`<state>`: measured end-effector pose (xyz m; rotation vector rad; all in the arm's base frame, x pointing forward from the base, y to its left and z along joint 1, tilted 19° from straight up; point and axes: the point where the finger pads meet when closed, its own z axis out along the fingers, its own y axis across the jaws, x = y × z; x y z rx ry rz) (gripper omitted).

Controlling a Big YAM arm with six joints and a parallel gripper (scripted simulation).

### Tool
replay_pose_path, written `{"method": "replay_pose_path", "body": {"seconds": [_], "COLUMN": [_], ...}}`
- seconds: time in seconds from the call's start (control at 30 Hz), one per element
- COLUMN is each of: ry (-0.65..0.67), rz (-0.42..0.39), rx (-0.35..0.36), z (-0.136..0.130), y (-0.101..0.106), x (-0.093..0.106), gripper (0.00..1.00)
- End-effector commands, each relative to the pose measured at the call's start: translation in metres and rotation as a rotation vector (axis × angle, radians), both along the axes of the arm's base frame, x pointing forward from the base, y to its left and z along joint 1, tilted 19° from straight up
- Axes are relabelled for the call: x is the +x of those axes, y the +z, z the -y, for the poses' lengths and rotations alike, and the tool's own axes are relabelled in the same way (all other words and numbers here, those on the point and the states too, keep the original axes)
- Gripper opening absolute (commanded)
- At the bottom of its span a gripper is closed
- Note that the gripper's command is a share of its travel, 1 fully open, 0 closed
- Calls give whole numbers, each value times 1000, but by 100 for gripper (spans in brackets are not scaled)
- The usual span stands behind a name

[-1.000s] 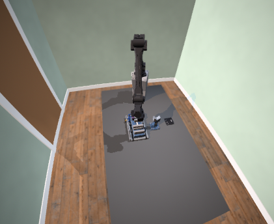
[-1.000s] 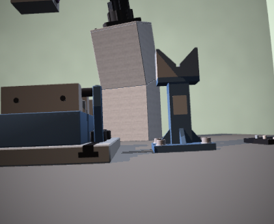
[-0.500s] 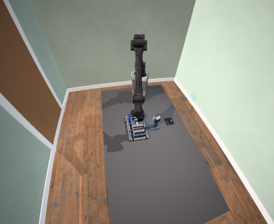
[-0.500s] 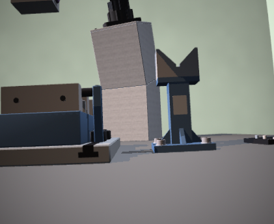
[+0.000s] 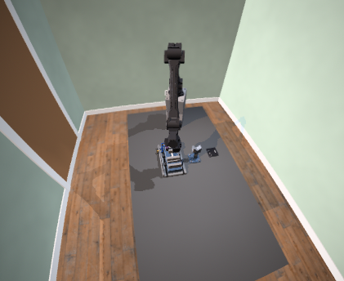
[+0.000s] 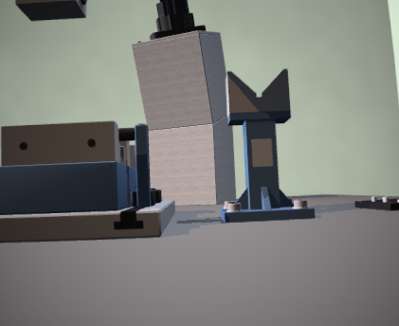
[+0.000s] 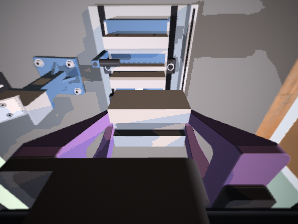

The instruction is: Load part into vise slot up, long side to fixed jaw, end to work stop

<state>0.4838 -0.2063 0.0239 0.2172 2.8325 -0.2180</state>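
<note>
My gripper [image 7: 149, 112] [image 5: 171, 149] is shut on the part [image 7: 149, 114] [image 6: 52, 8], a grey block held by its two ends between the purple fingers. A dark groove runs across the face that is turned toward the wrist camera. The part hangs in the air above the near end of the vise [image 7: 140, 42] [image 5: 173, 164] [image 6: 53, 182]. In the exterior view the part is well above the vise's brown jaw [image 6: 60, 142]. The work stop [image 7: 132, 63], a short dark rod, crosses between the jaws below and ahead of the part. The infeed plate [image 5: 212, 152] [image 6: 387, 204] is bare.
The blue V-block [image 5: 195, 155] [image 6: 259, 101] [image 7: 56, 75] stands on its post to one side of the vise, between the vise and the infeed plate. The arm's grey pedestal [image 6: 181, 118] rises behind the vise. A dark mat [image 5: 205, 212] covers the wooden floor.
</note>
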Motion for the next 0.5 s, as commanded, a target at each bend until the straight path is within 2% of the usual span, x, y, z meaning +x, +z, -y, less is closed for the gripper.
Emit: {"method": "replay_pose_path", "body": {"seconds": [0.0, 0.47], "ry": [-11, -14], "rz": [32, 49], "rx": [-7, -12], "z": [5, 8], "y": [16, 13], "x": [13, 19], "gripper": [0, 0]}}
